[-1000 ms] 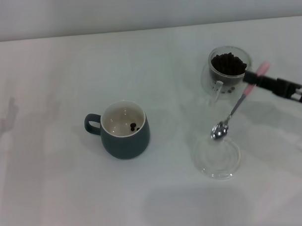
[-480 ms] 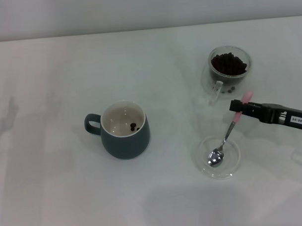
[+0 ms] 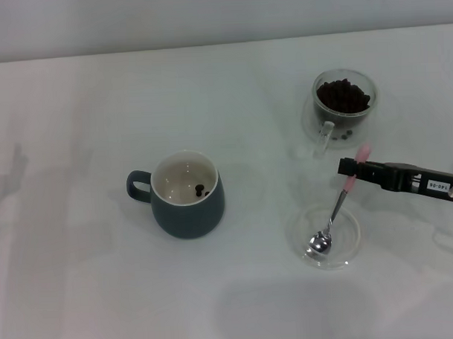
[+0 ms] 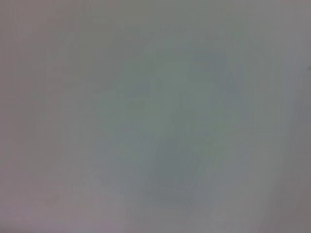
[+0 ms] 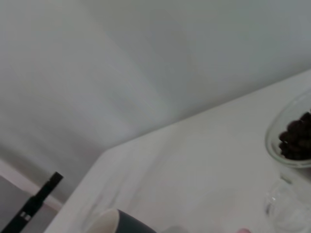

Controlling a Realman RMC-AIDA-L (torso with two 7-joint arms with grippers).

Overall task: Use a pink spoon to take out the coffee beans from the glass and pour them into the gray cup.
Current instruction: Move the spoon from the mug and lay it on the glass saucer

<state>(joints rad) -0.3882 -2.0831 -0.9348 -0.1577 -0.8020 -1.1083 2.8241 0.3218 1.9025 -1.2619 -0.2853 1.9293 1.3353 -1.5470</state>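
The gray cup (image 3: 177,195) stands left of centre with a few coffee beans (image 3: 200,190) in its cream inside. The glass (image 3: 345,106) stands at the back right, heaped with coffee beans (image 3: 344,95). My right gripper (image 3: 351,167) is shut on the pink handle of the pink spoon (image 3: 338,204), in front of the glass. The spoon slants down and its metal bowl (image 3: 319,242) rests in a flat clear dish; no beans show in it. The right wrist view shows the glass (image 5: 294,138) and the cup's rim (image 5: 112,223). My left gripper (image 5: 36,201) is a dark bar parked beyond the table's left edge.
The flat clear glass dish (image 3: 350,243) lies on the white table in front of the glass, to the right of the gray cup. A white wall runs along the table's back edge. The left wrist view shows only a blank pale surface.
My right gripper has moved from beside the glass toward the table's front and down, with the spoon in it. The spoon's bowl went from above the bare table into the flat dish.
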